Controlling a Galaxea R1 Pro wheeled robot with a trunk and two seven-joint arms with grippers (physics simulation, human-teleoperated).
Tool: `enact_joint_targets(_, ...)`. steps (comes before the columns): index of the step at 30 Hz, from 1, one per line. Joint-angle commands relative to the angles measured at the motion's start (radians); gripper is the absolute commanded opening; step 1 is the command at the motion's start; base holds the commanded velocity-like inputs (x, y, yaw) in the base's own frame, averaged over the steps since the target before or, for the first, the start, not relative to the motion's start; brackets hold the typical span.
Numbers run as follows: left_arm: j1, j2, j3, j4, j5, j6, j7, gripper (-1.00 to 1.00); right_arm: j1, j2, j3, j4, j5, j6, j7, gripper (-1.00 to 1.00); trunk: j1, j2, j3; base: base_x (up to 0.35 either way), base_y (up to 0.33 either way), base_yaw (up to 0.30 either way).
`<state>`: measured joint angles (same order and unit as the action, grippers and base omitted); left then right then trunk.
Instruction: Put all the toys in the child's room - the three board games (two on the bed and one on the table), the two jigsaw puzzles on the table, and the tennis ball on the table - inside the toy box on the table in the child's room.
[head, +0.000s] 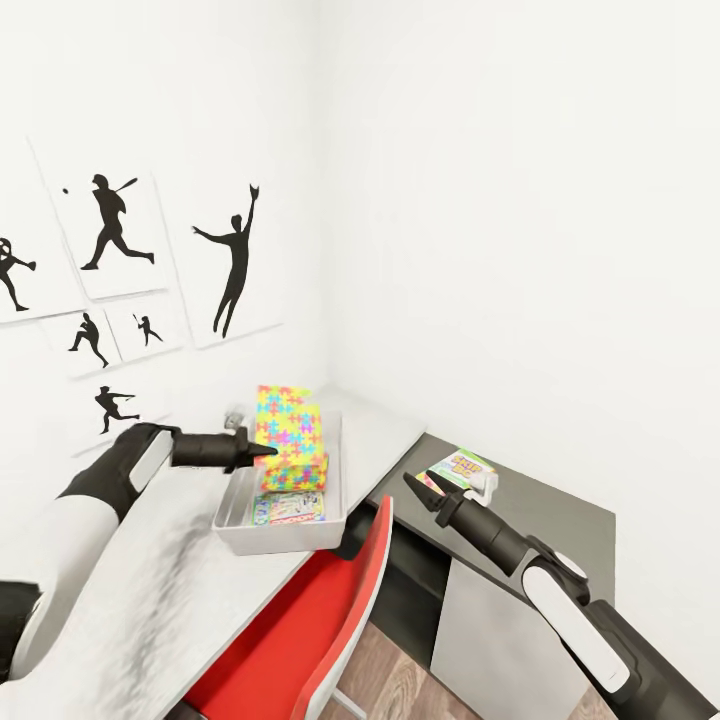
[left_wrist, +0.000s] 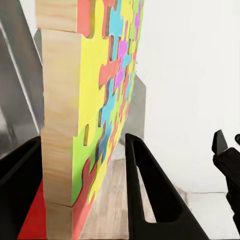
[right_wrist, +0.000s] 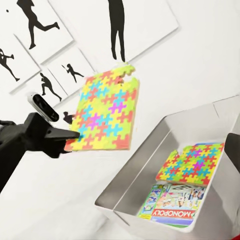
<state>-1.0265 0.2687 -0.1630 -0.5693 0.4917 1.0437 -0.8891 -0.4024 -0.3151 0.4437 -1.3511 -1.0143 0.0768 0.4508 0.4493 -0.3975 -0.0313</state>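
Hanging edge-up over the light grey open-topped toy box (head: 236, 510), a thin wooden-backed jigsaw puzzle square covered in yellow, blue, pink, green and orange interlocking pieces (head: 289, 437) is pinched at one lower corner between the two black fingers of the left hand (head: 258, 450); the left wrist view shows its pale wood edge and bright face standing between the two fingers (left_wrist: 150, 200), which close on it from either side. The puzzle is clear of the box floor, as the right wrist view shows it raised in the air beside the tray's rim. Inside the toy box lie a second multicoloured puzzle square (right_wrist: 192, 164), resting toward the far end, and a flat pale board game box with a red Monopoly logo (right_wrist: 172, 202) next to it at the near end, their edges touching or overlapping. The box sits on the pale grey-white table (head: 150, 590) near the room's corner, under black athlete-silhouette posters (head: 232, 262) on the white wall. A red chair (head: 310, 625) is pushed against the table's front edge. To the right, on the lower dark-grey cabinet top (head: 550, 515), lies a yellow-green board game box with big letters (head: 460, 467). The right hand (head: 422, 492) hovers just beside that box's near edge, its black fingers pointing past it towards the toy box; whether they are parted or closed cannot be told.
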Motion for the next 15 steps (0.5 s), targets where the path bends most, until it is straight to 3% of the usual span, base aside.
enact_joint_targets(1, -0.018, -0.005, -0.01, 0.019, -0.029, 0.003, 0.009, -1.0, -0.001, 0.0, 0.001, 0.0, -0.011, 0.006, 0.002, 1.0, 0.001, -0.002, -0.002, 0.0, 0.0, 0.0)
enact_joint_targets(4, -0.062, -0.017, -0.017, 0.106, -0.089, 0.002, 0.038, -1.0, -0.001, 0.0, 0.001, -0.001, -0.01, 0.006, 0.002, 1.0, 0.001, -0.002, -0.002, 0.0, 0.0, 0.0)
enact_joint_targets(9, -0.081, -0.022, -0.022, 0.163, -0.116, -0.02, 0.049, -1.0, -0.001, 0.001, 0.001, -0.001, -0.01, 0.006, 0.002, 1.0, 0.001, -0.002, -0.002, 0.0, 0.0, 0.0)
enact_joint_targets(15, -0.084, -0.023, -0.022, 0.17, -0.171, -0.027, 0.049, -1.0, -0.001, 0.001, 0.002, -0.002, -0.01, 0.006, 0.0, 1.0, 0.001, -0.002, -0.002, 0.0, 0.0, 0.0)
